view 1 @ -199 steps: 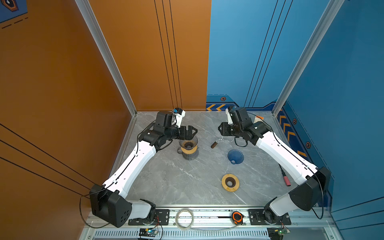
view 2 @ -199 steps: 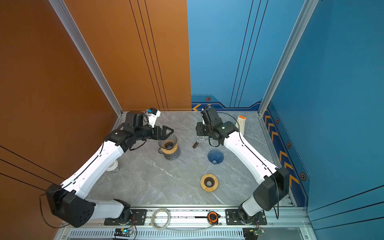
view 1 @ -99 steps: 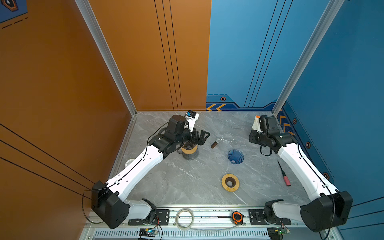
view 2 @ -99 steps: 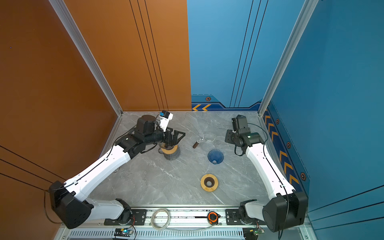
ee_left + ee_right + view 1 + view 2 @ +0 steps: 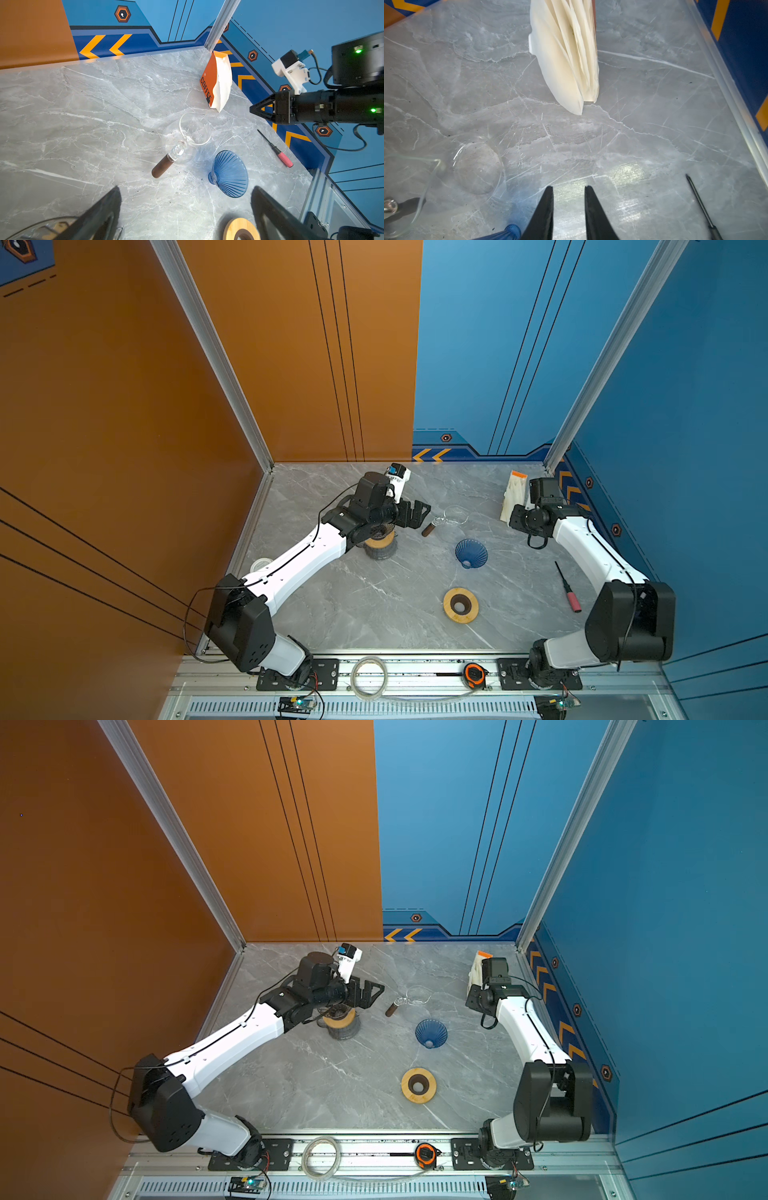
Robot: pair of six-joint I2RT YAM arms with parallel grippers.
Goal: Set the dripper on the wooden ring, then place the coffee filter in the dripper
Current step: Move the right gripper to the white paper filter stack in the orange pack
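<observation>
The jaws of the right gripper (image 5: 569, 188) stand a narrow gap apart on nothing at the bottom of the right wrist view, and those of the left gripper (image 5: 186, 189) are spread wide and empty. Right of centre in a top view, the blue dripper (image 5: 471, 552) lies on its side on the marble table (image 5: 374, 614), no filter inside. Higher and further right, the pack of coffee filters (image 5: 513, 497) stands just beside the right gripper, so picking, carrying and seating a filter all seem left.

It is bright all over, shadows are soft, the table (image 5: 627, 172) shines white in one spot, wrist views bend at edges
</observation>
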